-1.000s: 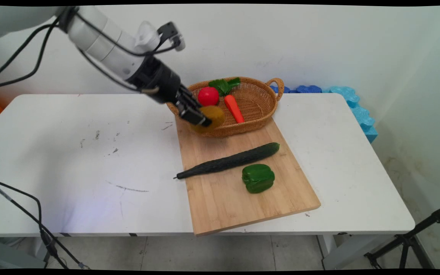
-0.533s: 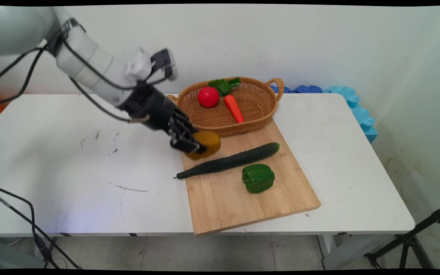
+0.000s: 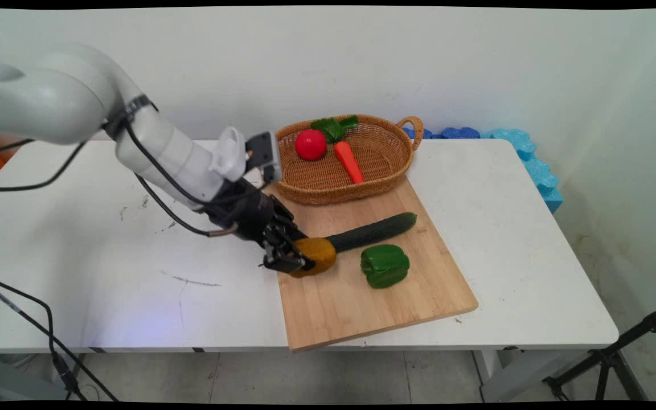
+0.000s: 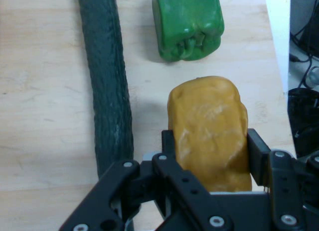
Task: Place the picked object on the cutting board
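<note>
Potato-like lump, yellow-brown and rounded (image 3: 318,254), sits pinched in the black two-finger pincer (image 4: 209,156), one finger (image 4: 168,144) on each flank, as the hand view shows. Main view puts it low over the pale bamboo cutting board (image 3: 362,296), near the board's left edge; contact with the board cannot be told. White arm (image 3: 163,151) comes in from the left, cables hanging.

Long dark green cucumber (image 3: 370,230) lies diagonally across the board; its left part is hidden behind the pincer and lump in the main view. In the hand view it runs just beside the pincer's linkage, close but whether touching cannot be told. Green bell pepper (image 3: 385,265) sits on the board near the lump, apart from it.

Woven wicker basket (image 3: 388,171) stands at the board's far end, holding a red tomato (image 3: 310,143), an orange carrot (image 3: 349,162) and green leaves (image 3: 333,127). Blue foam pieces (image 3: 533,165) lie along the wall behind the white bench (image 3: 106,256).

Risks, as judgement: the linkage is so close to the cucumber that any sideways move could nudge or roll it. The lump's rounded flanks give little flat for the fingers, so it could twist or slip. Set down too close, it could bump the pepper.
</note>
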Controlling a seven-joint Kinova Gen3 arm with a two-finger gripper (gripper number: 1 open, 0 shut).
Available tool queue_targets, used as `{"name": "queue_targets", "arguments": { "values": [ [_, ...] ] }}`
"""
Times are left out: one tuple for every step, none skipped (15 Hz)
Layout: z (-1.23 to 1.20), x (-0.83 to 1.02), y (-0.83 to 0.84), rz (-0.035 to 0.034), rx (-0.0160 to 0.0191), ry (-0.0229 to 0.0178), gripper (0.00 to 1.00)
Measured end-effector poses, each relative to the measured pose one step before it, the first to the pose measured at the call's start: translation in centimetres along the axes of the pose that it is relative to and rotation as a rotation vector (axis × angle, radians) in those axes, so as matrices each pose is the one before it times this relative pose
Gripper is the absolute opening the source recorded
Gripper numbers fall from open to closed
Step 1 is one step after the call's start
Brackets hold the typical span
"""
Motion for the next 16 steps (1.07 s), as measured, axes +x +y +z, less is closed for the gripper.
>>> {"name": "queue_targets", "arguments": {
  "values": [
    [0.880,-0.211,0.043,0.00550,0.00218,-0.00455,0.00],
    [0.533,-0.127,0.018,0.00242,0.00141,-0.00242,0.00],
    [0.727,-0.158,0.040,0.00279,0.00060,-0.00354,0.00],
    [0.674,-0.145,0.035,0.00284,0.00088,-0.00335,0.00],
    [0.532,-0.116,0.026,0.00227,0.00086,-0.00275,0.00],
    [0.331,-0.056,0.010,0.00106,0.00060,-0.00128,0.00],
    [0.461,-0.060,0.007,0.00151,0.00078,-0.00163,0.00],
    [0.281,-0.039,0.000,0.00059,0.00047,-0.00101,0.00],
    [0.391,-0.058,0.000,0.00082,0.00098,-0.00128,0.00],
    [0.452,-0.047,-0.003,0.00163,0.00100,-0.00104,0.00],
    [0.294,-0.023,-0.009,0.00108,0.00057,-0.00052,0.00],
    [0.244,-0.015,-0.007,0.00137,0.00059,-0.00016,0.00],
    [0.244,0.006,-0.018,0.00151,0.00065,0.00005,1.00],
    [0.148,0.001,-0.020,0.00034,0.00048,0.00035,1.00],
    [0.086,0.000,-0.011,0.00023,0.00030,0.00038,1.00],
    [0.095,0.021,-0.012,-0.00016,-0.00023,0.00150,1.00]
  ]
}}
